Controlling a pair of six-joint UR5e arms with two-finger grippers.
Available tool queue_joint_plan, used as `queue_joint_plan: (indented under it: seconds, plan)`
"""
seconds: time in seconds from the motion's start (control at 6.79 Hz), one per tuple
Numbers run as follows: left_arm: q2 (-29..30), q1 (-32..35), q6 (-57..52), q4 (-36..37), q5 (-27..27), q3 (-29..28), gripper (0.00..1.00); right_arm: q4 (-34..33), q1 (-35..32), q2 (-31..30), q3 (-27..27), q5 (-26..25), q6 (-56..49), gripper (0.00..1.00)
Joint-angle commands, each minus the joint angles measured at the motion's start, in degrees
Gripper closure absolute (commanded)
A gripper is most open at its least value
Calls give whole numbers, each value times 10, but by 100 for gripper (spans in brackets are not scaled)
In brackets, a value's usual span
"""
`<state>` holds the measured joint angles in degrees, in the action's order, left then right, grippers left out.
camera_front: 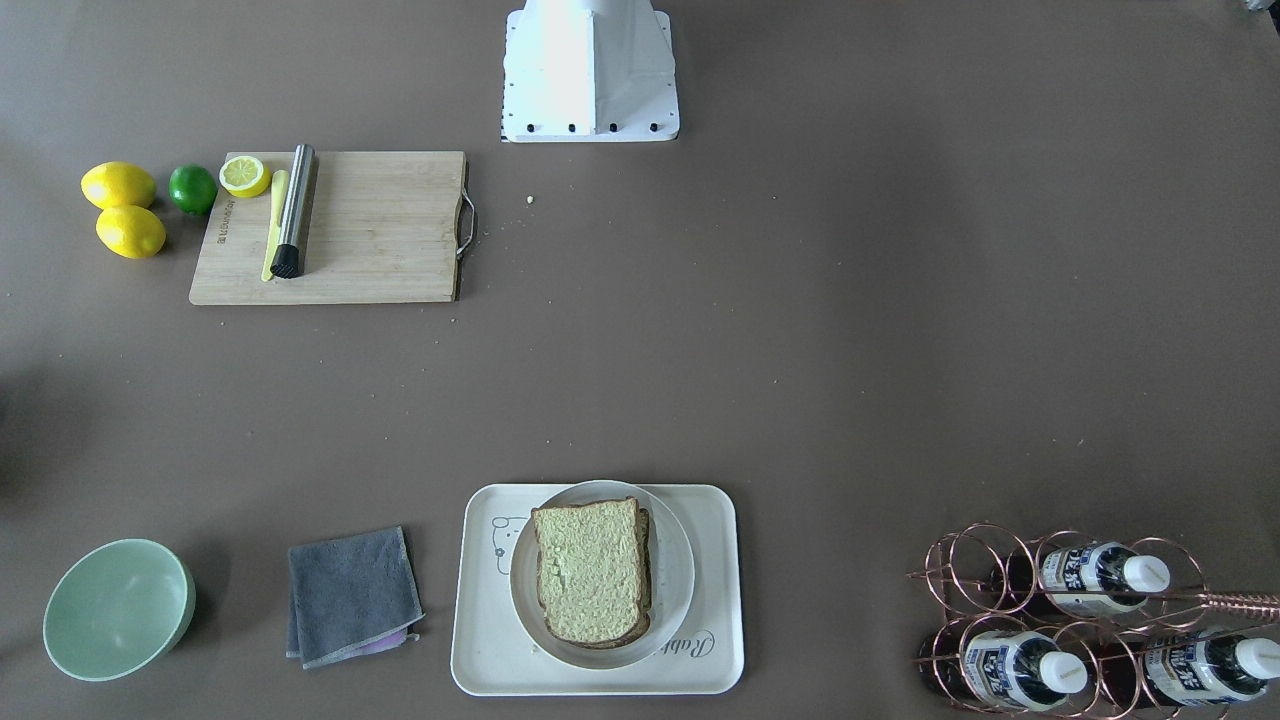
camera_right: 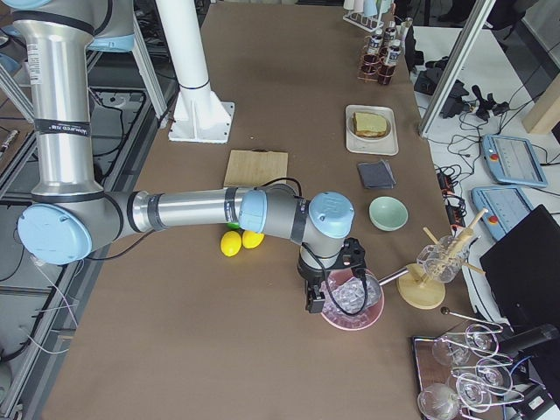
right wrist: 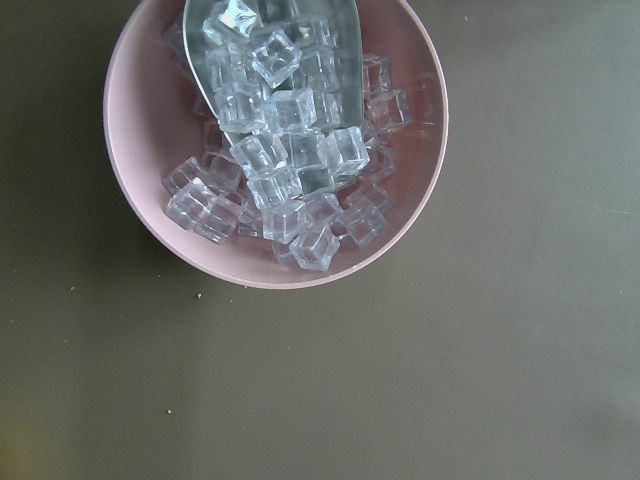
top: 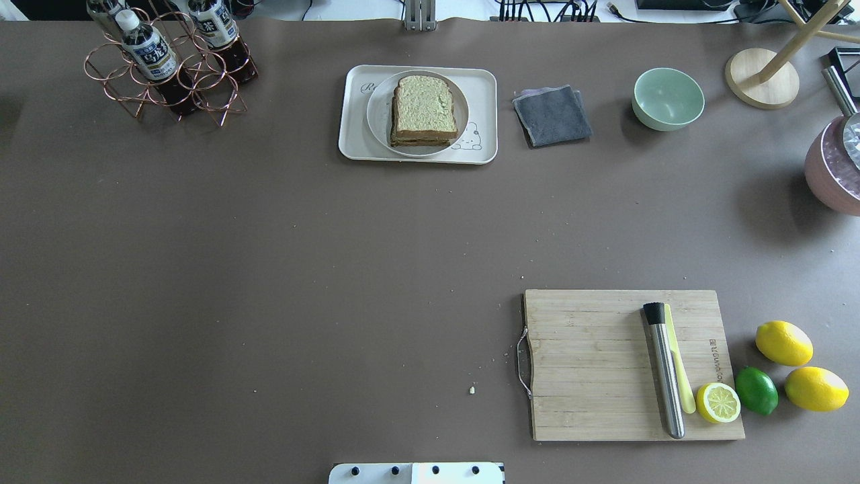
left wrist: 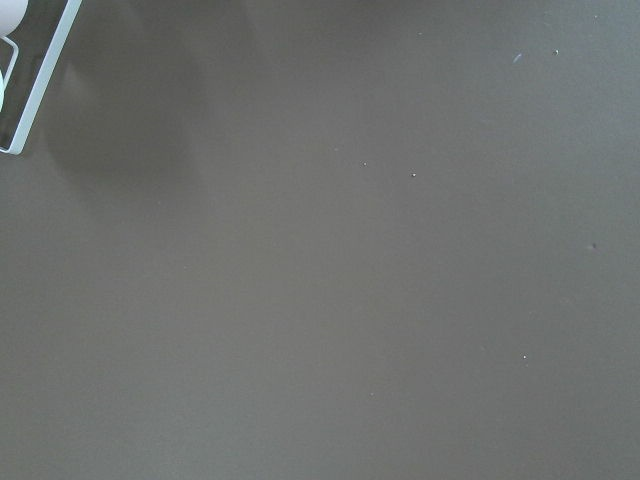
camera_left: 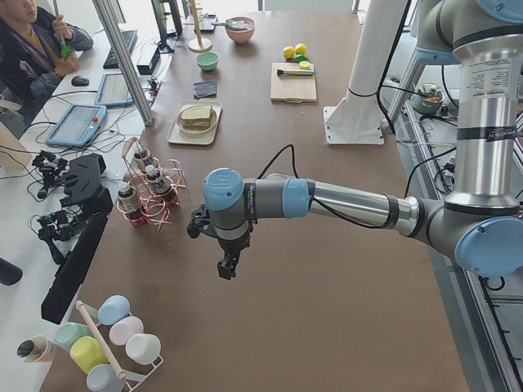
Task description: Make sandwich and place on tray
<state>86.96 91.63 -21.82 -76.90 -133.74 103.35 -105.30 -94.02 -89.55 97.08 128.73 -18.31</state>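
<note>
The sandwich is two square slices of pale, green-tinged, speckled bread with dark brown crust, stacked slightly askew so the lower slice's edge peeks out; what lies between them cannot be made out. It rests on a round white plate, which sits inside the large cream-white rectangular tray with rounded corners. The tray carries a grey bear drawing and looping script, partly covered by the plate, that begins "Rab". The wooden cutting board has a dark mark along one edge, and the dark bottles wear white-and-blue labels, all too small to read. The left gripper hangs above the bare brown table and the right gripper above a pink bowl of ice cubes; whether either is spread or closed cannot be told.
</note>
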Motion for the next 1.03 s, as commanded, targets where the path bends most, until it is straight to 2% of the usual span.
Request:
queue_joint_plan:
  seconds: [0.0,0.88]
  plan:
    - [1,2,1,0,0,4,3,0,1,1,2,1,0,0]
    - [-10,2,2,-2,0,9,3,0,3,0,5,5,1,0]
